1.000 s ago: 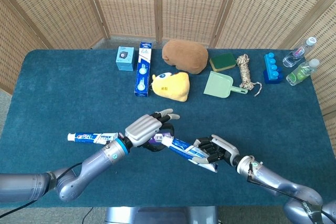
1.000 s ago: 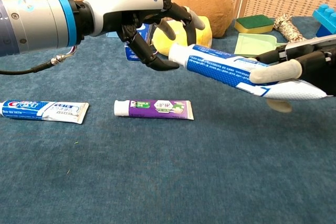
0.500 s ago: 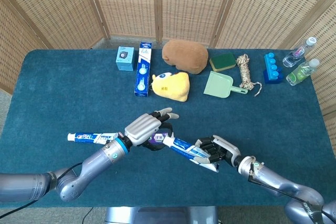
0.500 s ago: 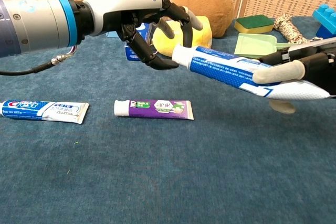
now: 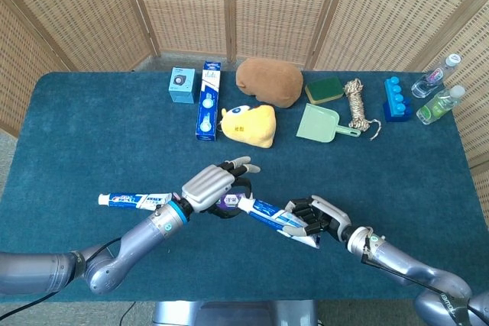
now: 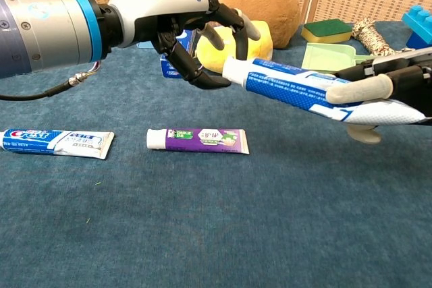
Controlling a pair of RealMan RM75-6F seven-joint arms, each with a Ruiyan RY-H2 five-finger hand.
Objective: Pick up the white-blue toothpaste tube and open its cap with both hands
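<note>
Toothpaste tube (image 6: 304,90) slightly rightward, both views.

Your right hand (image 6: 378,96) holds the white-blue toothpaste tube (image 6: 304,90) above the table, cap (image 6: 231,71) pointing left. Your left hand (image 6: 185,28) curls its fingers just beside the cap. A purple tube (image 6: 197,139) lies below on the blue cloth (image 6: 216,220).

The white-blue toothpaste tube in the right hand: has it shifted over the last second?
Yes, slightly. In the chest view the white-blue toothpaste tube has edged right: its cap end sits a little further right against the yellow plush toy behind it.
</note>
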